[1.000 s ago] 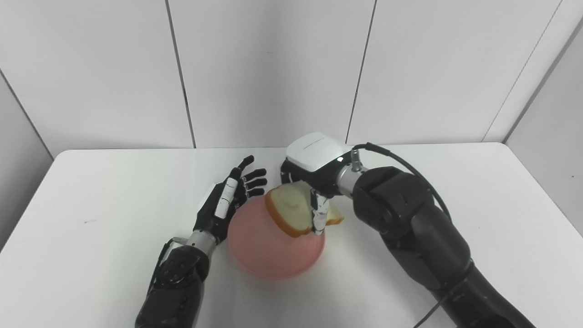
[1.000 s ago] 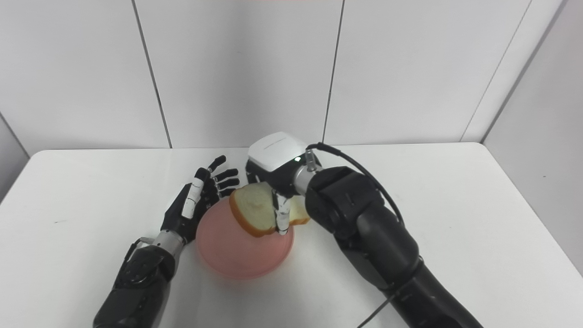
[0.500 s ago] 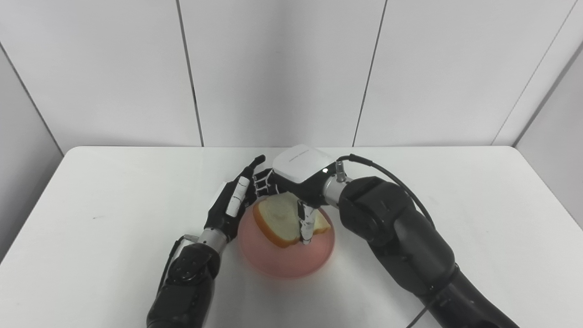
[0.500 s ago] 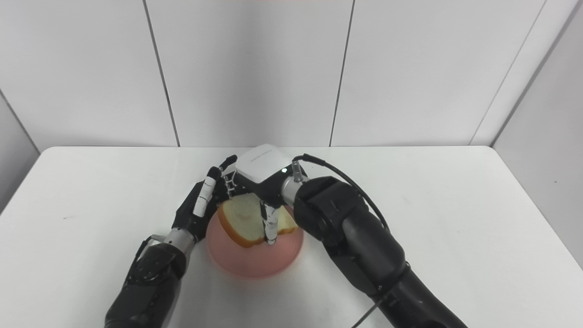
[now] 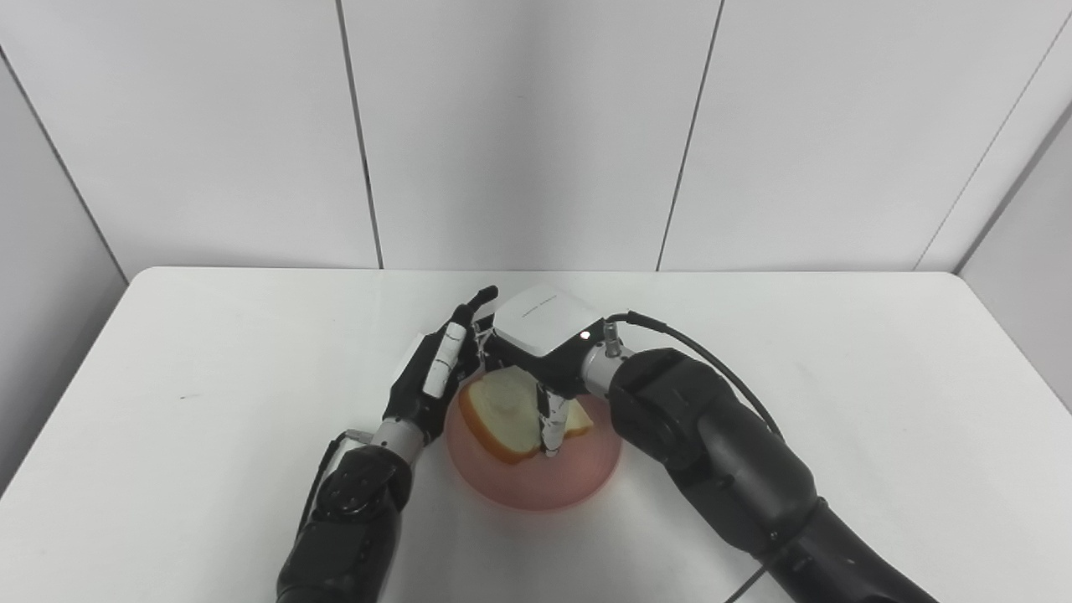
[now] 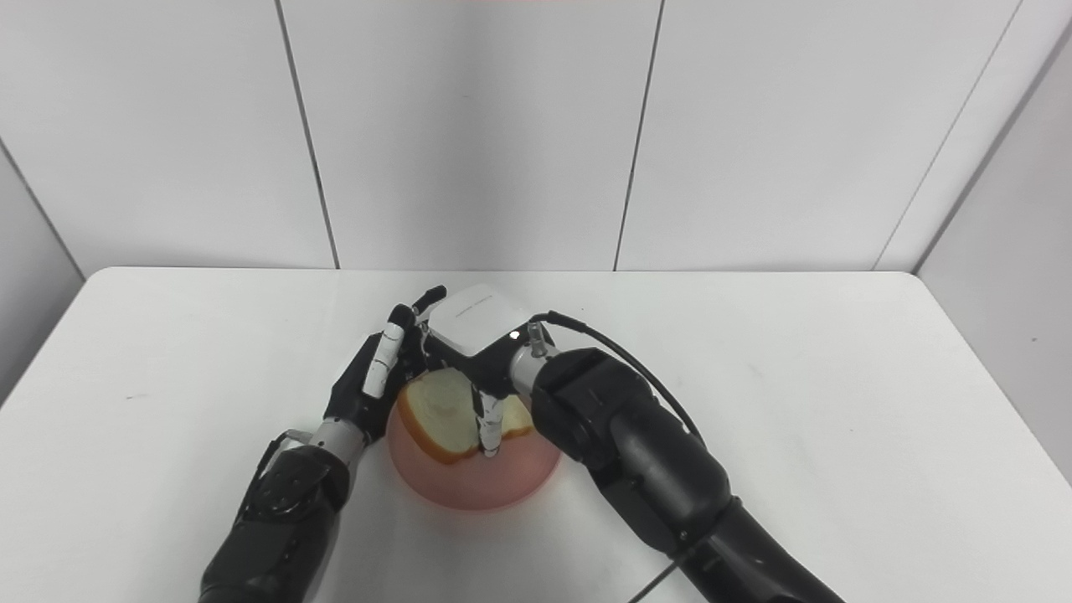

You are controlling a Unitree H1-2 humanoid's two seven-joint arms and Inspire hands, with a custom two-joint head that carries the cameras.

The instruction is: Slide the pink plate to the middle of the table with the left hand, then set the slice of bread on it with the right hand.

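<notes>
A: Left eye view first. What does it show?

B: The pink plate (image 5: 536, 469) sits near the middle of the white worktop (image 5: 837, 402). The right hand (image 5: 544, 352) is over it, fingers closed on the slice of bread (image 5: 507, 410), which hangs tilted with its lower crust close to the plate. Whether the crust touches, I cannot tell. The left hand (image 5: 435, 377) stands edge-up just beside the plate's left rim, fingers spread and gripping nothing.

A: And the right eye view?

B: Same scene from slightly to the side. The slice of bread (image 6: 444, 414) is pinched between a thumb in front and fingers hidden under the hand's white back. The left hand (image 6: 377, 381) is very close to the right hand (image 6: 477, 339); their fingertips nearly meet behind the bread.

A: What might go wrong?

B: I see three risks. Released while so tilted, the bread may land on its edge and tip over the left rim. A sideways withdrawal could drag the slice or nudge the pink plate (image 6: 473, 477) off centre. And with the hands this crowded, opening the right fingers could knock against the left ones.
</notes>
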